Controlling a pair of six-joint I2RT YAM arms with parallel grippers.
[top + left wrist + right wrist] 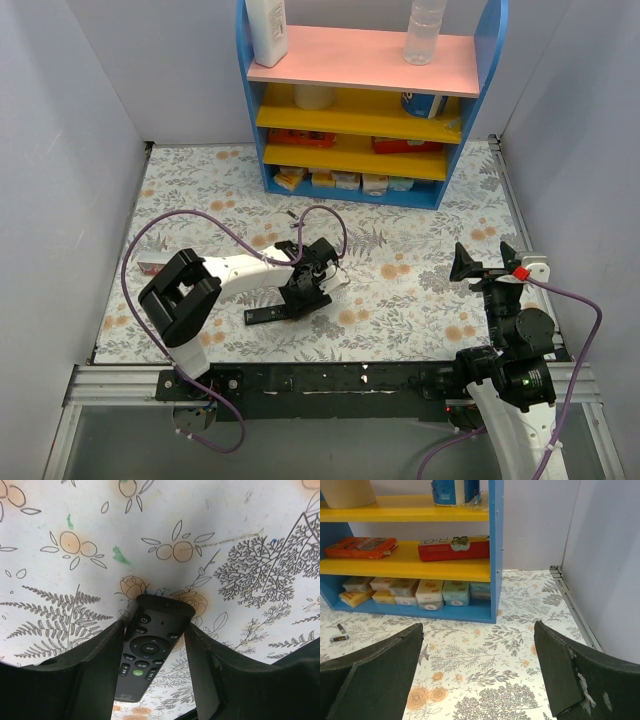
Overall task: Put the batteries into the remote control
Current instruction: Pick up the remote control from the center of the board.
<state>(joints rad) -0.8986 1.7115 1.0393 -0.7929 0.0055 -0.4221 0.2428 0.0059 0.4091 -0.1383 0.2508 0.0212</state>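
Note:
The black remote control [268, 314] lies button-side up on the flowered mat, left of centre. My left gripper [305, 287] is over its right end. In the left wrist view the remote [150, 647] sits slanted between the two fingers of that gripper [156, 625], and both touch its edges near the power-button end. Two small dark batteries [340, 633] lie on the mat in front of the shelf, at the far left of the right wrist view. My right gripper [485, 262] is open and empty above the mat at the right [479, 627].
A blue shelf unit [360, 190] with yellow and pink boards stands at the back, holding boxes, packets and bottles. A small white and red box lies at the mat's left edge. White walls close in both sides, and a metal rail [350, 375] runs along the front.

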